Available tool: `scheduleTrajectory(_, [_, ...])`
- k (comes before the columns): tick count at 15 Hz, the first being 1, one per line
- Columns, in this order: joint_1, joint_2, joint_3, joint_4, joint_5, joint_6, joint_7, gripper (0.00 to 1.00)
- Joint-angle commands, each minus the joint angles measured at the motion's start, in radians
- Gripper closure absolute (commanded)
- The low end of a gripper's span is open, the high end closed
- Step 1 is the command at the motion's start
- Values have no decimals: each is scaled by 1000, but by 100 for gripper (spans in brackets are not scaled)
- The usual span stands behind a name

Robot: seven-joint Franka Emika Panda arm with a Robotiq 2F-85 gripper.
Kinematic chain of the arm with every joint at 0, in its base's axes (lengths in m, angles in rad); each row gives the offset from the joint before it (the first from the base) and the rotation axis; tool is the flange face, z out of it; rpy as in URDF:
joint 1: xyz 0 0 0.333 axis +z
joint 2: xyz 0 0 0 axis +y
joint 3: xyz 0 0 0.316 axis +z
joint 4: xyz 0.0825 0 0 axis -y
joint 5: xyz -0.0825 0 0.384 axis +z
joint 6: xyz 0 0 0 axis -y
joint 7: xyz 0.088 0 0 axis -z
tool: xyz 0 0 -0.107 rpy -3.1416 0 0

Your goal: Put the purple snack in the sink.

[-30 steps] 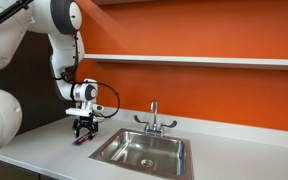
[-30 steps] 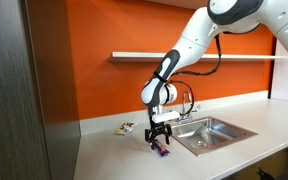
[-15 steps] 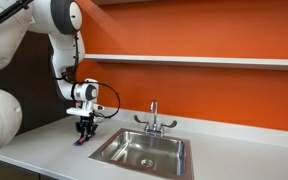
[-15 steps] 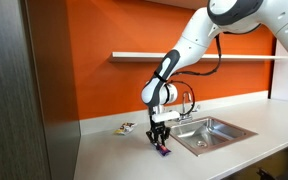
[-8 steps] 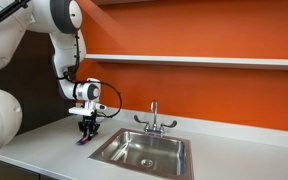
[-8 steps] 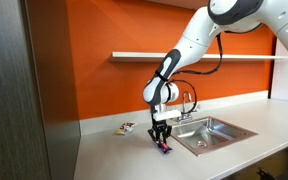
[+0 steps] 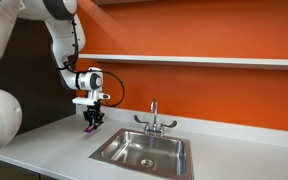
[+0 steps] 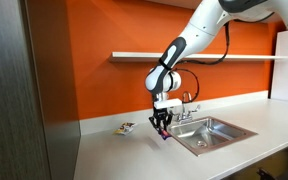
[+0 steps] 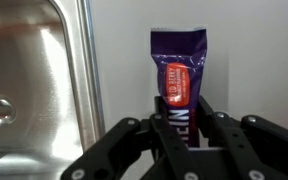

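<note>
Gripper (image 9: 181, 120) clamped on purple snack (image 9: 180, 62), pkt poking out past jaws, just beside sink (image 9: 44, 60).

The purple snack (image 9: 180, 75) is seen wrapped in glossy, slightly crinkled film. The fingers (image 9: 216, 128) are finished in matt black plastic. At nine o'clock in the wrist view, the sink (image 9: 34, 80) is shown as brushed, reflective steel. The table (image 9: 254, 60) is seen smooth, pale and matt.

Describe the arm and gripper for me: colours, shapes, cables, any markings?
The arm is glossy white, with rounded links and dark joint rings. A black cable loops beside the wrist. The gripper is black, with angular linkage fingers. No markings are legible.
</note>
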Motion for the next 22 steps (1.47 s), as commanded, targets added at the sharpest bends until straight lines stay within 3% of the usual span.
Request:
scheduleTrajectory(1, [-9, -78, -16, -44, -33, -30, 44, 91])
scheduleTrajectory(13, [-143, -168, -128, -142, -33, 2, 38, 91])
scheduleTrajectory(22, [-253, -118, -208, -112, -26, 15, 25, 91])
